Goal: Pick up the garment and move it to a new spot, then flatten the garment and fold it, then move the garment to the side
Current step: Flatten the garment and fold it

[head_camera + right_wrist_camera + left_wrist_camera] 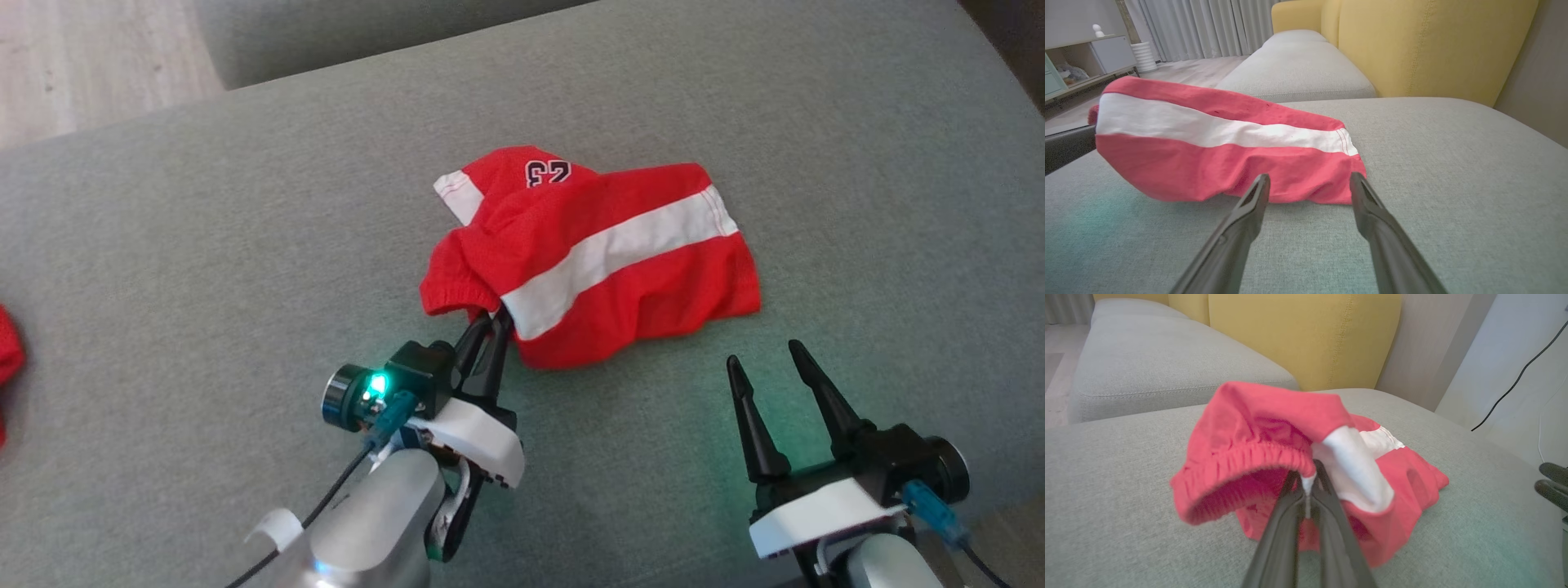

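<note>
A: One garment (620, 245), red shorts with a white stripe, lies rumpled at frame centre on the grey sofa cushion (245, 245). Handling?

B: Likely soft, light and limp, so it will drape and drag. Jaws of the left gripper (488, 322) are pinched narrow on the elastic waistband (1249, 457), the firmest hold. Jaws of the right gripper (762, 351) stand wide and empty, lower right of the cloth.

A: Room?

B: Plenty at left and lower centre. The cushion edge runs across the upper left, with floor (82, 57) beyond. Another red cloth (8, 351) sits at far left.
</note>
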